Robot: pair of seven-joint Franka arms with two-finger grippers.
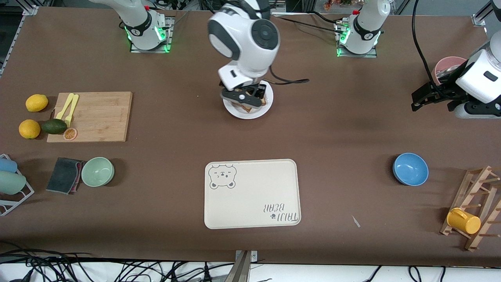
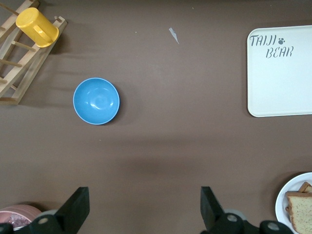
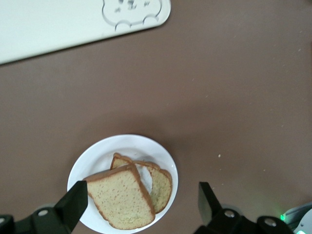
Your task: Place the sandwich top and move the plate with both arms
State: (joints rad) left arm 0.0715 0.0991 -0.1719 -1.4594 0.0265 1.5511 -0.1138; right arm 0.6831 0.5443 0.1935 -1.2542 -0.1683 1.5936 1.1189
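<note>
The white plate [image 1: 247, 114] sits mid-table, nearer the robots' bases than the bear tray. On it the sandwich top [image 3: 119, 200], a plain speckled tan slice, lies askew over a lower slice [image 3: 163, 187] with egg white showing between them. My right gripper [image 1: 243, 96] hangs high above the plate, open and empty; in the right wrist view [image 3: 141, 192] its fingers stand either side of the bread. My left gripper [image 1: 415, 101] is open and empty over bare table at the left arm's end. The plate's rim [image 2: 287, 195] shows in the left wrist view.
A cream bear-print tray [image 1: 252, 194] lies nearer the front camera than the plate. A blue bowl [image 1: 410, 169], a wooden rack with a yellow mug [image 1: 464, 220] and a pink bowl [image 1: 448, 64] are at the left arm's end. A cutting board [image 1: 94, 115], lemons and a green bowl [image 1: 98, 171] are at the right arm's end.
</note>
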